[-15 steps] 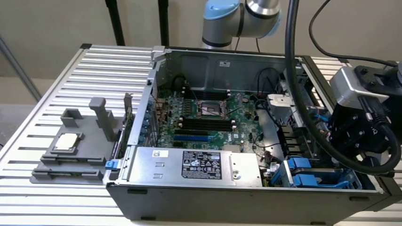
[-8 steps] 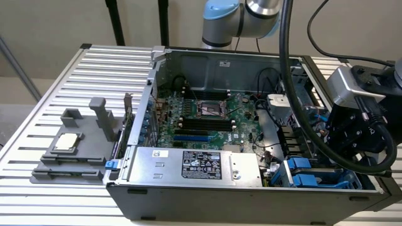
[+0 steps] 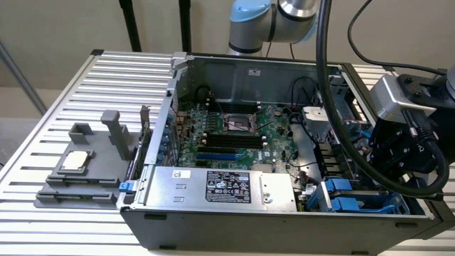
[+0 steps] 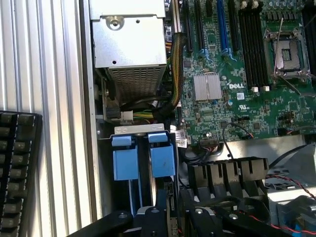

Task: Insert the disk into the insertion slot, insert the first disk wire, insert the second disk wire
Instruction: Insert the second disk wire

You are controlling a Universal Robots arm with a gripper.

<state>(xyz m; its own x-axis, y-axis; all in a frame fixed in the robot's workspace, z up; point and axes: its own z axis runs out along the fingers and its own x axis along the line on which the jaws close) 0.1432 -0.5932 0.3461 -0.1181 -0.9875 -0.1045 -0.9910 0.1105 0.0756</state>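
The insertion slot, a bluish-grey drive cage (image 3: 348,196) with blue tabs, sits in the case's front corner at the exterior view's right. In the wrist view its two blue tabs (image 4: 162,159) stand side by side beneath the pale cage rim. My gripper (image 3: 399,160), black with thick cables, hangs just above that cage. Its dark body (image 4: 165,219) lies close against the tabs. The disk's silver body and white label are hidden, so I cannot tell whether it is held or seated. Loose wires (image 4: 148,106) run between the cage and the power supply.
The silver power supply box (image 3: 220,186) with a black label lies beside the cage. The motherboard (image 3: 235,133) covers the case floor. A black ribbed shroud (image 4: 227,173) borders the cage. A grey fixture (image 3: 85,170) holding a chip stands on the slatted table (image 3: 71,96). A black keyboard (image 4: 15,168) lies outside the case wall.
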